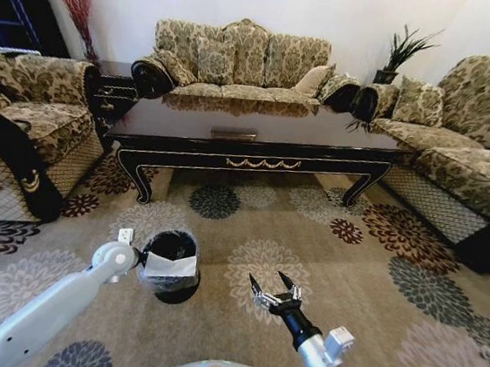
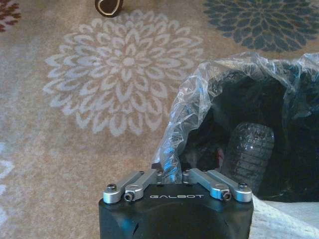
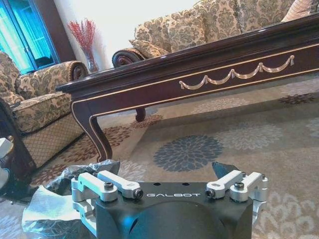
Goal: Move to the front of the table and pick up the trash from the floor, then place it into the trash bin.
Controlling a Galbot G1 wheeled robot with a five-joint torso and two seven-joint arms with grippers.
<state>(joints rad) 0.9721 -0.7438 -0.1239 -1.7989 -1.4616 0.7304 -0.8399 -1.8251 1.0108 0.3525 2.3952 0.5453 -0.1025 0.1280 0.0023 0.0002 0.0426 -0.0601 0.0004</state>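
Note:
The trash bin (image 1: 176, 292) stands on the carpeted floor (image 1: 367, 275) in front of the table (image 1: 260, 124). A crumpled white paper (image 1: 170, 266) lies across its opening. My left gripper (image 1: 138, 256) sits at the bin's left rim, its linkage drawn together, shut. In the left wrist view the gripper (image 2: 172, 168) touches the clear liner (image 2: 199, 94), and a clear plastic bottle (image 2: 251, 149) lies inside the bin. My right gripper (image 1: 273, 288) hovers open over a grey flower medallion to the right of the bin, holding nothing.
Patterned sofas surround the table on the left (image 1: 23, 125), at the back (image 1: 240, 60) and on the right (image 1: 468, 146). A curved table leg (image 3: 94, 134) stands beyond the bin. Open carpet lies between me and the table.

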